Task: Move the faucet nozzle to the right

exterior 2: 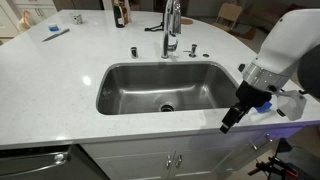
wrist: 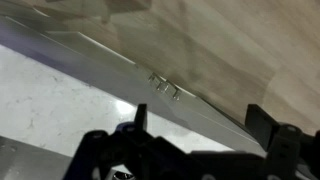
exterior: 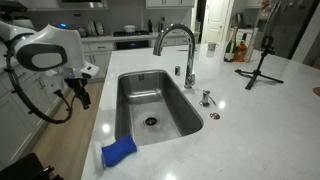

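Observation:
The faucet nozzle (exterior: 176,40) is a tall chrome gooseneck behind the steel sink (exterior: 165,118); its tip points down over the basin's back edge. It also shows in an exterior view (exterior 2: 171,25). My gripper (exterior: 80,97) hangs off the counter's front edge, beyond the sink's near end, far from the faucet. In an exterior view it (exterior 2: 230,120) points downward beside the counter front. In the wrist view the two black fingers (wrist: 203,128) stand wide apart with nothing between them, over the cabinet front and floor.
A blue cloth (exterior: 118,151) lies at the counter's front edge by the sink. A short chrome stub (exterior: 206,98) and a soap pump stand beside the faucet. A black tripod (exterior: 261,62) and bottles (exterior: 237,46) stand further back on the white counter (exterior 2: 60,80).

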You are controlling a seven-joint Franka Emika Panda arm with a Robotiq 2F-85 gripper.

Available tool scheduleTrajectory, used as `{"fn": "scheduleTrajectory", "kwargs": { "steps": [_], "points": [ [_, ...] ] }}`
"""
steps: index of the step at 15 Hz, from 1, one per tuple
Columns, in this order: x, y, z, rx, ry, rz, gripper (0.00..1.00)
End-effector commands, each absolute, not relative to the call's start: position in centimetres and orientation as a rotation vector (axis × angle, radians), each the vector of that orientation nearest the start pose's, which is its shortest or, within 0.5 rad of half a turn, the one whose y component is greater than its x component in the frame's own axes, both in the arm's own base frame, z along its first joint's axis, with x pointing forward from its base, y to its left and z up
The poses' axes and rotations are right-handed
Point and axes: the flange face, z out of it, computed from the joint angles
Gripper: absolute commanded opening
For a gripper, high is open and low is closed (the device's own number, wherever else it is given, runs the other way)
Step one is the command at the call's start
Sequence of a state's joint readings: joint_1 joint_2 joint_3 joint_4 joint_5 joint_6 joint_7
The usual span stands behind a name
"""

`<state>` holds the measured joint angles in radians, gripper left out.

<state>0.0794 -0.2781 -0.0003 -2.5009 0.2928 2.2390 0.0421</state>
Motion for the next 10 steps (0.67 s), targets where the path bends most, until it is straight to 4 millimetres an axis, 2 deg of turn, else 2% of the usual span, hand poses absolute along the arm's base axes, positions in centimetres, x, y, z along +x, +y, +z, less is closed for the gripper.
{"fn": "scheduleTrajectory", "kwargs": {
  "steps": [1, 5, 10],
  "points": [
    [43.6, 4.3, 38.8, -2.903, 0.208, -0.002, 1.0],
    [46.7, 5.7, 40.3, -2.921, 0.196, -0.026, 1.0],
    [53.0, 8.1, 41.5, -2.911, 0.195, -0.093, 1.0]
  ]
}}
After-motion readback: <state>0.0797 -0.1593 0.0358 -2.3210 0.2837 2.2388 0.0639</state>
